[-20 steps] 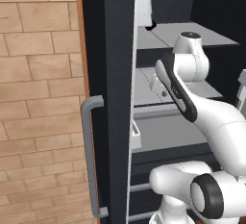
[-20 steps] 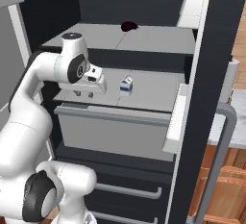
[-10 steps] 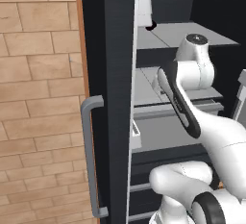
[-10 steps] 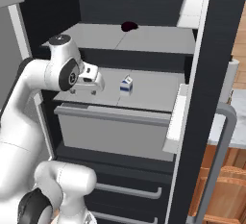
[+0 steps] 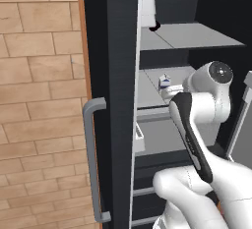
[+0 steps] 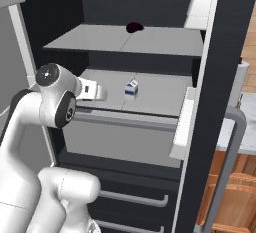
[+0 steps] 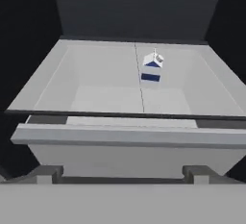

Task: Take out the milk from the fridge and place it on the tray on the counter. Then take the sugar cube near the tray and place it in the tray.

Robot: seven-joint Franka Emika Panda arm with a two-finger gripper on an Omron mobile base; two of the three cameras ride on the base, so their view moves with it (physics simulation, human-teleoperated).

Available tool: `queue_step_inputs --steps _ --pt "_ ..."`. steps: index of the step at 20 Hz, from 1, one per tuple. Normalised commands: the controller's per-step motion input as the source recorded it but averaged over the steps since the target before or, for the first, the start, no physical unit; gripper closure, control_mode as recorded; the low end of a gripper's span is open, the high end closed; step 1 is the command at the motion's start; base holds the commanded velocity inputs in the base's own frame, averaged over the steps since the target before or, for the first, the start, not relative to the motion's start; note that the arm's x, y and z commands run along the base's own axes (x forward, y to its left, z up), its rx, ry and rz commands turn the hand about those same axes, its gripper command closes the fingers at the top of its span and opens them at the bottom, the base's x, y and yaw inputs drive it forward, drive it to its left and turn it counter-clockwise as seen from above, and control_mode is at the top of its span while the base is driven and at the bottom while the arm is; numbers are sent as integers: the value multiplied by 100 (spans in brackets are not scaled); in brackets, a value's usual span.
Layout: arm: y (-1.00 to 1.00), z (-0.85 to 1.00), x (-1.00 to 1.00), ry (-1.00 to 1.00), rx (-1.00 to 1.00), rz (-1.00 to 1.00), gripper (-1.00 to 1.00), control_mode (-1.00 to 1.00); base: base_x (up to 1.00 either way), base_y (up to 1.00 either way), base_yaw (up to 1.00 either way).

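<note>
The two-finger gripper point(image 6: 101, 93) reaches, empty and spread, toward the small white blue-patched milk carton point(image 6: 131, 88) on the black fridge's grey shelf point(image 6: 160, 94); next it must advance and close.

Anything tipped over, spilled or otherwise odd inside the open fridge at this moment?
Nothing stands out. The milk stands upright and alone on the fridge's middle shelf, no spill around it. The gripper is open, short of the shelf edge. A small dark item sits on the upper shelf, too small to identify.
</note>
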Motion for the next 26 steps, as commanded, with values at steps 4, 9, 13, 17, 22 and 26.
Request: queue_step_inputs --steps 4,9,13,17,22,26 --pt "-19 5 0 -15 0 -3 -100 -100 0 0 0" --pt "-20 7 0 -6 3 -3 -100 -100 0 0 0" --pt "-25 6 1 0 6 -5 -100 -100 0 0 0" --pt "-20 12 16 0 0 0 -100 -100 0 0 0" --pt "-13 19 28 0 0 0 -100 -100 0 0 0" --pt "0 18 15 0 0 -3 -100 -100 0 0 0"
